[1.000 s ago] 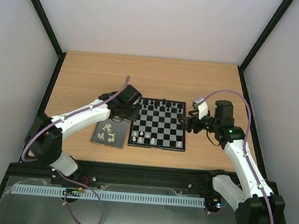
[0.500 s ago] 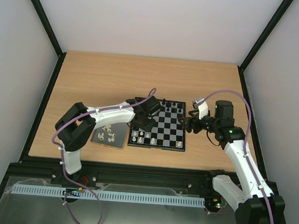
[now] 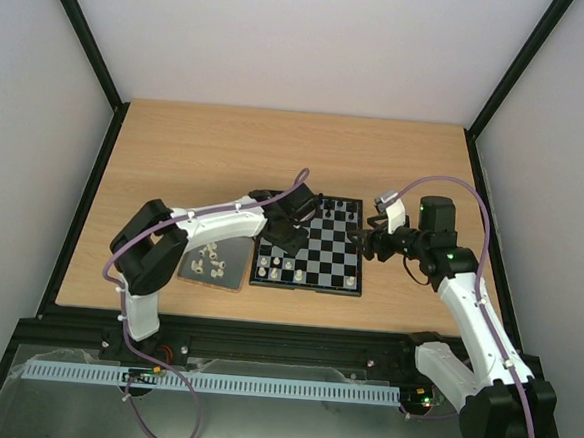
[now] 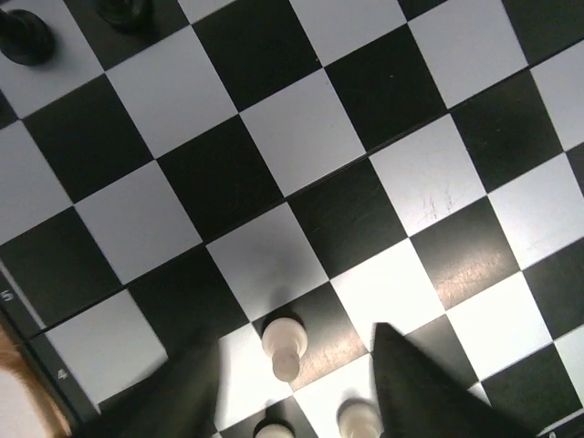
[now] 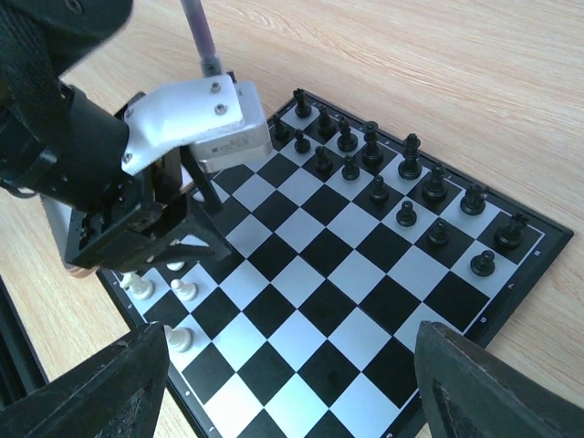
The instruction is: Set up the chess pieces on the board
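Black fingers of the left gripper stand partly open, one on each side of a white pawn. A gap shows on both sides of the pawn, so nothing is held. The finger edges are blurred in the wrist view, so light contact at the pawn's base cannot be ruled out.

The pawn stands upright on a dark square near the left corner of the board closest to the arm bases. Its long axis is vertical and runs along the gap between the fingers. Two more white pieces stand just beside it, toward the board's near edge. Black pieces fill the two far rows.

The right gripper hangs wide open and empty over the board's right edge, well apart from the pawn.

Judgement: the pawn is placed, and the step in hand is the release. The next move calls for a straight lift along the pawn's vertical axis, because any sideways drift would tip it or the pieces beside it.

The unplaced white pieces lie loose on a dark tray, which sits on the wooden table just beside the board's left edge. From the left gripper they lie to the left and toward the arm bases. The left arm is the nearer one for the next pick.
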`<state>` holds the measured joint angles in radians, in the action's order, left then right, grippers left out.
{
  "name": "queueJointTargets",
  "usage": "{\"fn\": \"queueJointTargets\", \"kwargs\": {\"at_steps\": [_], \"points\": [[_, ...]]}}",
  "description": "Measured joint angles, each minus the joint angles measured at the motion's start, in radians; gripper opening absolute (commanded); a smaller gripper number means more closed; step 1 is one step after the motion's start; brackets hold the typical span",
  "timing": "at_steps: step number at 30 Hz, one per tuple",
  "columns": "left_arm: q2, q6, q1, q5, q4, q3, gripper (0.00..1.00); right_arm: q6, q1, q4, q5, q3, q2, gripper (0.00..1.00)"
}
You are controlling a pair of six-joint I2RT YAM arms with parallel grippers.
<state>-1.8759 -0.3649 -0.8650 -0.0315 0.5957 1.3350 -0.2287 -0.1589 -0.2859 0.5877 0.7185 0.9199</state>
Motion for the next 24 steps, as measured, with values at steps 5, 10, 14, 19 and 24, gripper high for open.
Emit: {"fn": "queueJointTargets", "kwargs": {"at_steps": [5,10,14,19,24], "points": [[0.090,0.018,0.006,-0.024,-0.002,-0.015,0.99,-0.032,0.000,-0.035,0.028,0.011,0.040,0.74],[0.322,0.026,0.016,-0.116,-0.008,-0.033,0.99,-0.082,-0.028,-0.100,0.019,0.097,0.140,0.72],[0.492,0.050,0.024,-0.221,-0.068,-0.128,0.99,-0.121,-0.110,-0.128,-0.034,0.181,0.227,0.72],[0.682,0.085,0.093,-0.258,-0.145,-0.355,0.99,-0.146,-0.243,-0.164,-0.124,0.274,0.351,0.68],[0.806,0.081,0.206,-0.257,-0.175,-0.451,0.99,-0.153,-0.367,-0.182,-0.227,0.364,0.506,0.63]]}}
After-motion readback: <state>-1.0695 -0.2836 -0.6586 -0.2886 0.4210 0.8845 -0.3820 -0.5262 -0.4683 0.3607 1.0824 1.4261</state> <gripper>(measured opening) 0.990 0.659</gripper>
